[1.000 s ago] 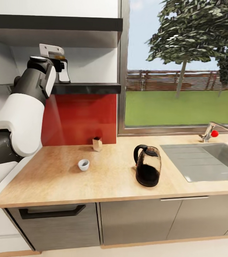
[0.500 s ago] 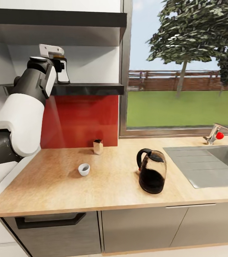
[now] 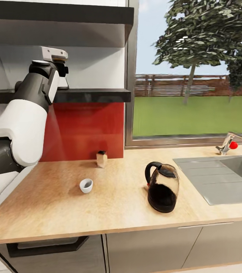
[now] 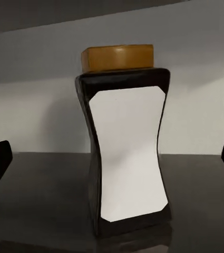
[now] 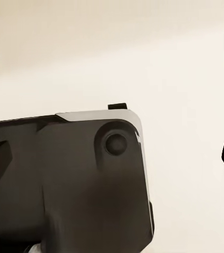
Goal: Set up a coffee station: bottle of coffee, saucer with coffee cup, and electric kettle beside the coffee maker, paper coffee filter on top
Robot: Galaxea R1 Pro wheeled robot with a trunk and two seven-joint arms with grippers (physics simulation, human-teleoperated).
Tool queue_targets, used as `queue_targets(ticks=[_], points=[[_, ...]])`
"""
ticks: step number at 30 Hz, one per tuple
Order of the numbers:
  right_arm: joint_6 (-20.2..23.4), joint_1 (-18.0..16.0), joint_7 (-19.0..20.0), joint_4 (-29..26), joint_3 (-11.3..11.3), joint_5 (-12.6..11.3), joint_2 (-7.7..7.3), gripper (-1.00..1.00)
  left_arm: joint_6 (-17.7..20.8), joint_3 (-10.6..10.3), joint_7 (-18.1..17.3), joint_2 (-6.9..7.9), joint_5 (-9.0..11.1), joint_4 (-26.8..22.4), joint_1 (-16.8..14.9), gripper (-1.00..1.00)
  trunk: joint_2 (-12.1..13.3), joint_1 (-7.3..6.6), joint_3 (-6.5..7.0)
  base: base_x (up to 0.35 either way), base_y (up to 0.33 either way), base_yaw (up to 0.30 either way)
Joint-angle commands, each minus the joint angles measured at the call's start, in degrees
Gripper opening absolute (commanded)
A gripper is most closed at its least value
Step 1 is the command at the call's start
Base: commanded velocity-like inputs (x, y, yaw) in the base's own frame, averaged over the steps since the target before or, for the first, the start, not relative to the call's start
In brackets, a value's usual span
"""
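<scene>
My left gripper (image 3: 62,74) is raised to the kitchen shelf (image 3: 90,94), fingers spread wide. The bottle of coffee (image 4: 126,142) stands upright straight ahead between them, apparently untouched, long axis vertical. My left arm is the one at the bottle; my right gripper's state I cannot tell.
</scene>
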Motion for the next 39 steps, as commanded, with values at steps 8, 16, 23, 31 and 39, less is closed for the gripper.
queue_targets(ticks=[8,16,23,31,39], points=[[-0.1,0.0,0.0,-0.1,-0.3,-0.1,0.06,1.0,0.2,0.3,0.0,-0.06,-0.2,0.0,-0.1,1.0,-0.1,0.06,-0.12,0.042,0.0,-0.032],[-0.1,0.0,0.0,-0.1,-0.3,-0.1,0.05,1.0,0.3,0.3,-0.1,0.01,-0.1,0.3,0.0,1.0,-0.1,0.06,-0.12,0.12,0.0,-0.001],[-0.2,0.0,0.0,0.0,-0.3,0.0,0.03,1.0,0.3,0.3,-0.1,0.02,-0.1,0.4,0.0,1.0,-0.1,0.06,-0.12,0.026,0.0,0.0],[-0.2,0.0,0.0,0.0,-0.3,0.1,0.03,1.0,0.3,0.4,-0.1,0.16,-0.1,0.4,0.0,1.0,-0.1,0.06,-0.12,0.114,0.0,0.0],[-0.1,0.0,0.0,0.0,-0.3,0.1,0.03,1.0,0.3,0.4,-0.1,1.02,0.0,0.4,0.1,1.0,-0.1,0.06,-0.12,0.006,0.035,0.0]])
